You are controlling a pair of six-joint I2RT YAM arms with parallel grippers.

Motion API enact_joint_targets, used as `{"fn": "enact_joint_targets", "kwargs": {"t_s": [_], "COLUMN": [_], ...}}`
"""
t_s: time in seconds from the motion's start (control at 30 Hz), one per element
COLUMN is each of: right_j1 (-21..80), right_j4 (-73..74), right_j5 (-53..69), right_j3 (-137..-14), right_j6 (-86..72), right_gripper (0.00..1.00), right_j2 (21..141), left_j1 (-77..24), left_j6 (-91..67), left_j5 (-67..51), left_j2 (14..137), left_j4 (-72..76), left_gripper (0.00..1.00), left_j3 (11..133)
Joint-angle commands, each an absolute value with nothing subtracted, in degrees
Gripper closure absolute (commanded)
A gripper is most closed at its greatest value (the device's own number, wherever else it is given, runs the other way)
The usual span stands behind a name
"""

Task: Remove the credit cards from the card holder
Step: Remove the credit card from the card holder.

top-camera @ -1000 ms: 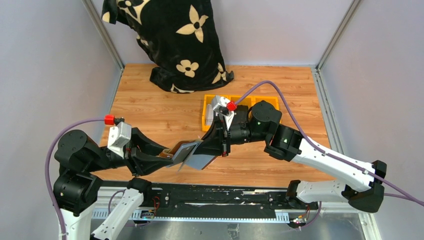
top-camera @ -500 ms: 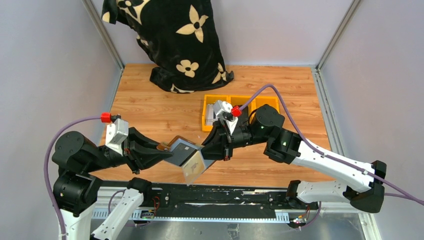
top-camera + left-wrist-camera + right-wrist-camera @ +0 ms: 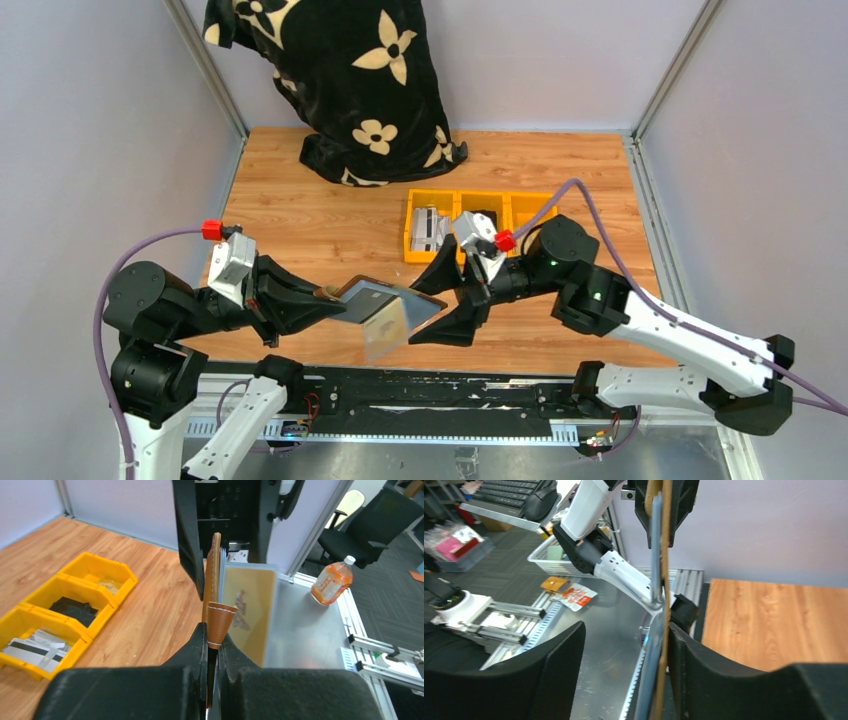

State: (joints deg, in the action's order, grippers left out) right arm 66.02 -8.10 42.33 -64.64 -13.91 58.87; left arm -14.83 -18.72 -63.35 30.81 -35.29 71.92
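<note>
**One Card Juts Out as Open Gripper Waits at the Holder**

The left gripper [image 3: 338, 299] is clamped tight on the tab end of the brown holder [image 3: 372, 296], carrying it in the air over the near edge of the table [image 3: 300, 220]. Just beyond its grip, a pale card [image 3: 385, 333] with a dark emblem juts from the holder's side. The card is blurred, and it cannot be told whether a sleeve has hold of it. Facing it, the right gripper [image 3: 413, 318] stands wide open and empty, one finger on each side of the holder's far end.

Well beyond both grippers, pale cards [image 3: 428, 228] lie in an end compartment of the yellow bins [image 3: 520, 203]. Part of the job therefore looks done; this card, and any others hidden inside, are left.

The left wrist view shows the emblem face, the pinch on the tab, and a black lump [image 3: 75, 611] in the middle bin. Both wrist views show the holder edge-on between the parted fingers [image 3: 554, 680], close against one of them. The overhead view shows the two arms meeting.
</note>
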Motion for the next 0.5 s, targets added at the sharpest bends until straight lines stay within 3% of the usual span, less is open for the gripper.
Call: {"fn": "enact_joint_targets", "kwargs": {"t_s": [0.0,0.17,0.47], "right_j1": [64.51,62.54,62.6], "right_j4": [1.24,6.28,-1.0], "right_j5": [35.41,27.18,33.08], "right_j3": [-64.96,-67.21,-70.48], "right_j6": [-8.45,-8.07,-11.95], "right_gripper": [0.31,0.23,0.21], "right_j2": [54.17,50.43,55.95], "left_j1": [-14.94,-14.9,-14.94], "left_j6": [-14.25,-7.81,-9.9], "left_j5": [-58.85,-54.3,-55.99], "left_j2": [31.22,30.45,30.25], "left_j4": [-37.13,-40.71,-39.76], "left_gripper": [1.0,1.0,1.0], "left_j3": [74.88,76.31,76.18]}}
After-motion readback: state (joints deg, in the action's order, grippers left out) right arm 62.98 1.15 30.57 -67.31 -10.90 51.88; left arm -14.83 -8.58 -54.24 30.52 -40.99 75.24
